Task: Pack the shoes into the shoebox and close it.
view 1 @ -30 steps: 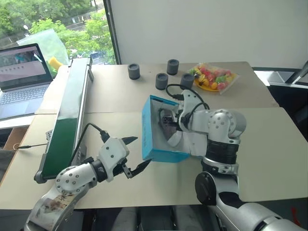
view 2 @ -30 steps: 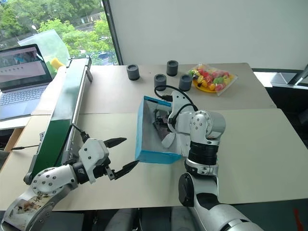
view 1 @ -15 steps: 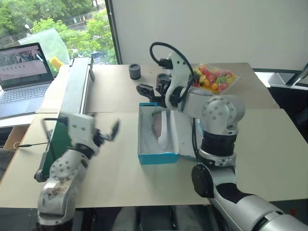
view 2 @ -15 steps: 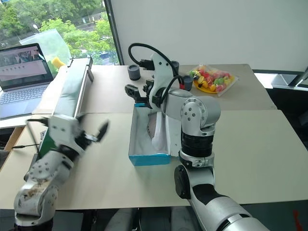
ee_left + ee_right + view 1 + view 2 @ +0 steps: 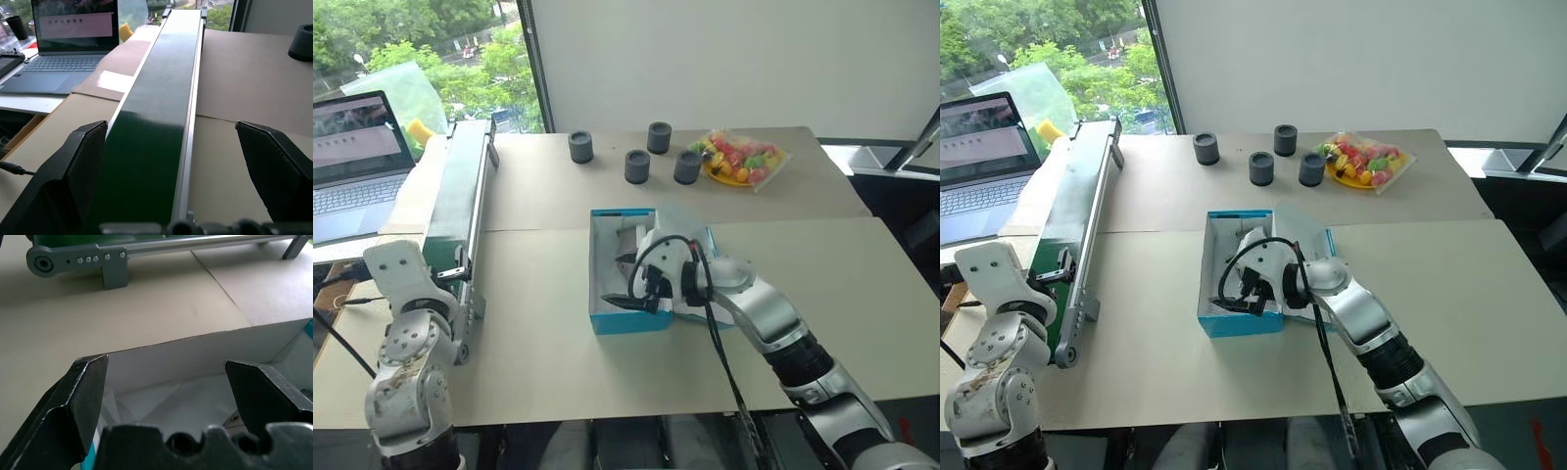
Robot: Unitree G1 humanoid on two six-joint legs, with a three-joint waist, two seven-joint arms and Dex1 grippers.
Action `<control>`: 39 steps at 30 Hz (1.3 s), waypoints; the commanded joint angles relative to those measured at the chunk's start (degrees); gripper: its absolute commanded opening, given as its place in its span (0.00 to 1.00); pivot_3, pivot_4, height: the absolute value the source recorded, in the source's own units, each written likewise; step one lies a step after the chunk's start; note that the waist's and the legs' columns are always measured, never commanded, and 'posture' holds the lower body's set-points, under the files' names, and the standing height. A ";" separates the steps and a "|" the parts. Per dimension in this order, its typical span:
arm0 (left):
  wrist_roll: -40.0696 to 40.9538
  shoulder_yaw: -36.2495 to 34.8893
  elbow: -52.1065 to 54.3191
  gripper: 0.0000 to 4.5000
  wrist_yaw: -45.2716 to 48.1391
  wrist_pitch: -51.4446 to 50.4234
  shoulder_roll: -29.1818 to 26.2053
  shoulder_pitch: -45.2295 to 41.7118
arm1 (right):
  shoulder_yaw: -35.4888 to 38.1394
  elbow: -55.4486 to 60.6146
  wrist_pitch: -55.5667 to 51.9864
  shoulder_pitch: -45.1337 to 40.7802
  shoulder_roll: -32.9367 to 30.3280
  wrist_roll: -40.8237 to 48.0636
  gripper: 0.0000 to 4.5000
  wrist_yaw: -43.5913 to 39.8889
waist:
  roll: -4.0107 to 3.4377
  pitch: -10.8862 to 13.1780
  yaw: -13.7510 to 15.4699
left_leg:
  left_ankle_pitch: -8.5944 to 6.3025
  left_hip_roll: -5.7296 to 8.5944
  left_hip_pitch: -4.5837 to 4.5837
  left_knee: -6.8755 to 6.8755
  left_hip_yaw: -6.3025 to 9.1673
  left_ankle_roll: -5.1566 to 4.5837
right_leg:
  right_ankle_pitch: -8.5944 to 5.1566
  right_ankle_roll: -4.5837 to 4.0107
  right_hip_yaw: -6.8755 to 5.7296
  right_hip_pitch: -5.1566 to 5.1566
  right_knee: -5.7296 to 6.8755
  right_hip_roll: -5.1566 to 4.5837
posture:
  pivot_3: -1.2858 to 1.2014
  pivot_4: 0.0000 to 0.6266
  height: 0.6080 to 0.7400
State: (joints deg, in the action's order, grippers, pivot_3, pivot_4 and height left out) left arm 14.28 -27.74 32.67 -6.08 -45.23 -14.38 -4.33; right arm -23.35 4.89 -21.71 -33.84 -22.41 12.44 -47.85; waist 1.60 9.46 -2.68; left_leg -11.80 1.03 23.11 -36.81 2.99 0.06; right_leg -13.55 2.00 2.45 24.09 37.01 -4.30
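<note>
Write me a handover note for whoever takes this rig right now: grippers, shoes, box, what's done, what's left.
Left gripper: open, empty, off at the green conveyor belt, away from the box.
Right gripper: open, empty, hanging over the open box.
Bright-blue rectangular cardboard shoebox: upright mid-table, white inside, lid open, lying flat on the robot's right side.
Grey low-top sneakers: grey shoe material shows inside the box among white paper; I cannot confirm that one shoe is fully seated.
Done: one shoe appears to be in the box.
Left: put the other shoe in, then swing the lid over and press it shut.
</note>
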 commanded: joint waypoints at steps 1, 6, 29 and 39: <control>-0.11 -1.36 0.22 1.00 0.70 0.23 -1.20 0.24 | 2.33 1.21 1.93 0.78 3.29 3.45 0.99 -1.75 | 0.01 0.00 0.23 | 0.00 0.00 0.00 0.00 0.01 0.00 | 0.00 -0.01 -0.01 0.00 0.00 0.00 | 0.52 0.24 1.00; -0.08 -1.97 0.57 1.00 0.72 0.30 -0.84 0.51 | 2.99 1.92 2.69 1.98 5.39 3.98 0.99 -2.83 | 0.07 0.00 0.53 | 0.00 0.02 0.06 -0.01 0.20 0.00 | 0.01 0.02 0.00 0.03 -0.03 -0.10 | 0.52 0.24 1.00; 1.37 -1.75 -3.79 1.00 4.93 -5.15 -3.32 0.36 | 3.59 2.52 -5.17 1.58 10.60 -2.70 0.99 10.40 | 0.07 0.00 0.51 | -0.01 0.02 0.03 0.00 0.28 0.02 | 0.03 0.00 0.03 0.07 0.01 -0.08 | 0.52 0.24 1.00; 3.32 -4.08 -4.64 1.00 6.47 -8.77 -5.75 -0.92 | 3.16 4.72 -8.27 2.98 11.52 -2.91 0.99 13.33 | 0.07 0.00 0.43 | -0.01 0.03 0.03 0.00 0.31 0.02 | 0.03 0.00 0.03 0.07 0.02 -0.08 | 0.52 0.24 1.00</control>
State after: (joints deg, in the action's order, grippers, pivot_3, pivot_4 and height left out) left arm 17.31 -30.90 27.15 0.04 -53.94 -19.17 -4.48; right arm -20.98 6.79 -29.55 -30.69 -11.44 9.64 -34.99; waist 1.66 9.46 -2.25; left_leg -11.81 1.06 23.14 -36.82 3.30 0.08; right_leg -13.52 2.00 2.47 24.16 37.03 -4.38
